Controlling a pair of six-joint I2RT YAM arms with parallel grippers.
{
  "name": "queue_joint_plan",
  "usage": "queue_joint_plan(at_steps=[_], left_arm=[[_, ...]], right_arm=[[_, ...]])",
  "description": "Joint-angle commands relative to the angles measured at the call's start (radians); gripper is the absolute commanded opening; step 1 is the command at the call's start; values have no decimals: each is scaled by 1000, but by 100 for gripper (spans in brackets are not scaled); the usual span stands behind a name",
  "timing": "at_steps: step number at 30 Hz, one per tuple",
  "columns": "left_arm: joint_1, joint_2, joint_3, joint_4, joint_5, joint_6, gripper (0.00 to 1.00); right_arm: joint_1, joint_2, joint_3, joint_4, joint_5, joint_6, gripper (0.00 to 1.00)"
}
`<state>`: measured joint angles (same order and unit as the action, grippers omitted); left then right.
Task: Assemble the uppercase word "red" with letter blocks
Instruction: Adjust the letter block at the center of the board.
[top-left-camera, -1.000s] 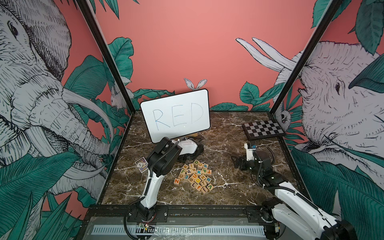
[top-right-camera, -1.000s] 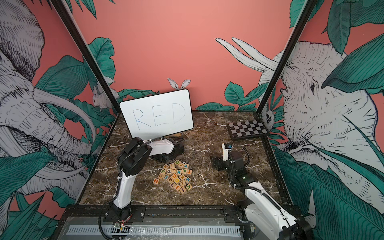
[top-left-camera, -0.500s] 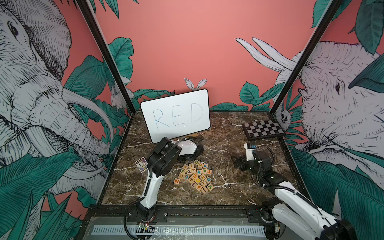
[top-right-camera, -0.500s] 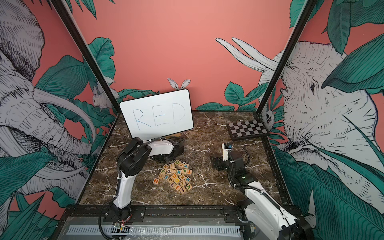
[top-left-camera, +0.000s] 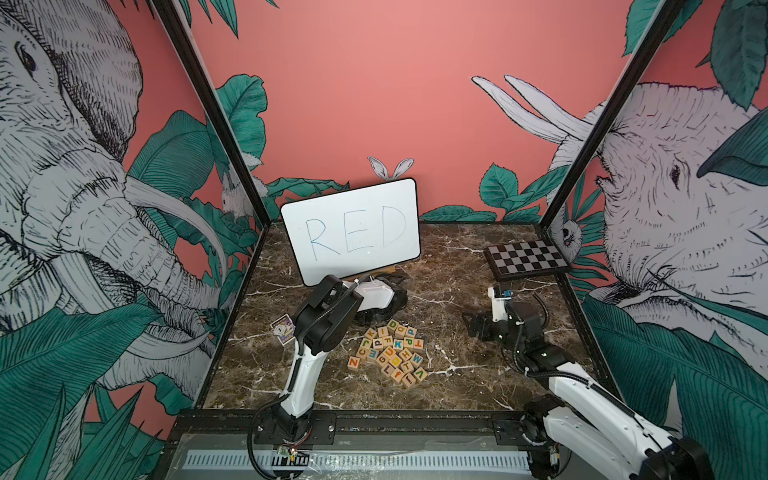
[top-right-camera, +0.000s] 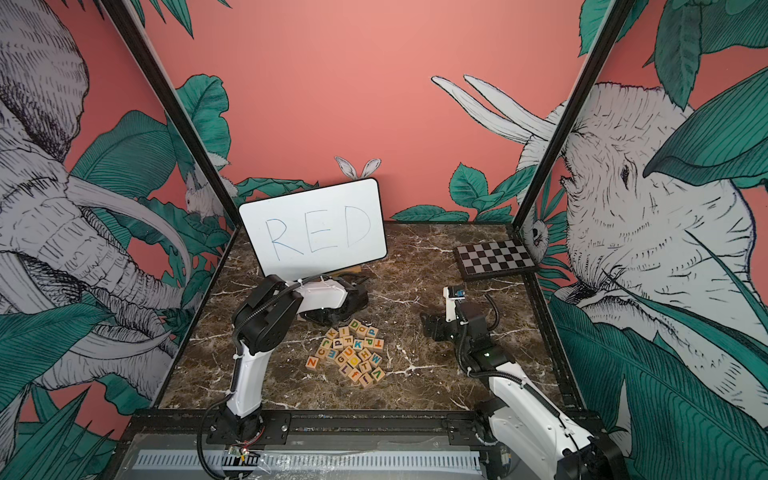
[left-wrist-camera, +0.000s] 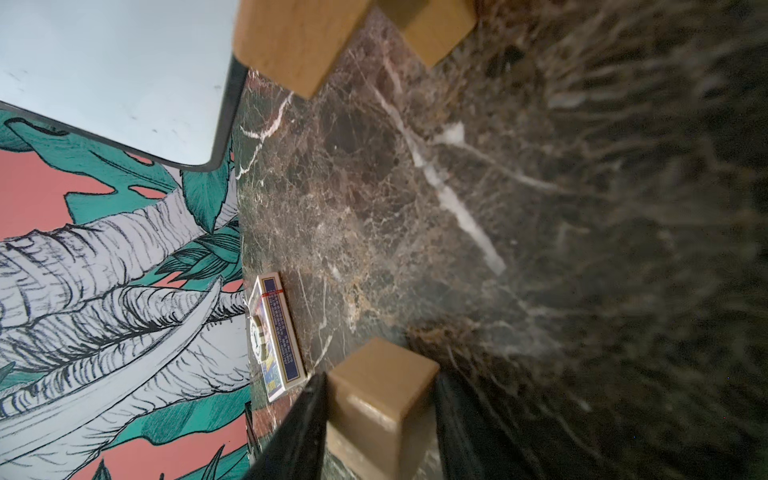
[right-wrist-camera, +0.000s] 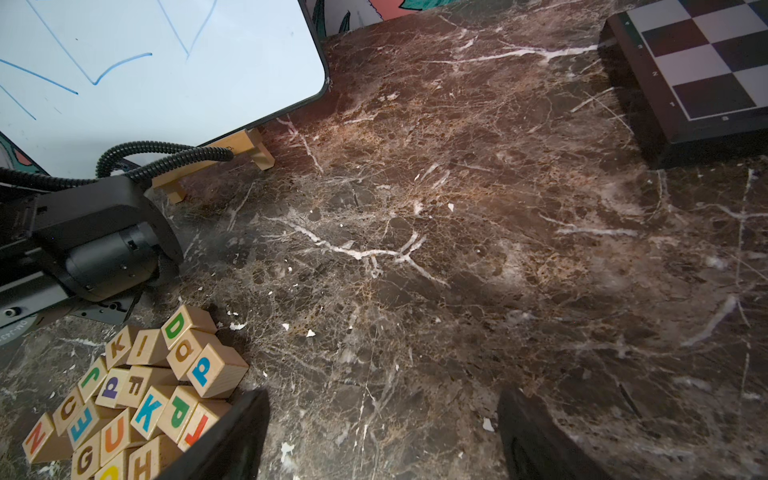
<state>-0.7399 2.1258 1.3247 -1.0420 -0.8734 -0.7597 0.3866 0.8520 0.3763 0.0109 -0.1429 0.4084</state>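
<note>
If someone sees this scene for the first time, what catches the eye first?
The whiteboard with blue handwritten RED stands at the back, a little left of centre. In front of it lies a pile of letter blocks with coloured letters, between the two arms. A chessboard sits at the back right.

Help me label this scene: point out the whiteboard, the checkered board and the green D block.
whiteboard (top-left-camera: 352, 232), in a top view, middle of its white face.
checkered board (top-left-camera: 525, 257), in a top view, centre of its top.
green D block (right-wrist-camera: 176, 326), right wrist view, on the printed D.
</note>
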Motion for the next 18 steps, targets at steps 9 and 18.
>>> queue_joint_plan(at_steps=[9, 18], left_arm=[[-66, 29, 106, -51, 65, -73, 48], [-68, -146, 65, -17, 102, -80, 49]], right_arm=[[6, 6, -18, 40, -6, 9, 86], [6, 14, -16, 43, -13, 9, 86]])
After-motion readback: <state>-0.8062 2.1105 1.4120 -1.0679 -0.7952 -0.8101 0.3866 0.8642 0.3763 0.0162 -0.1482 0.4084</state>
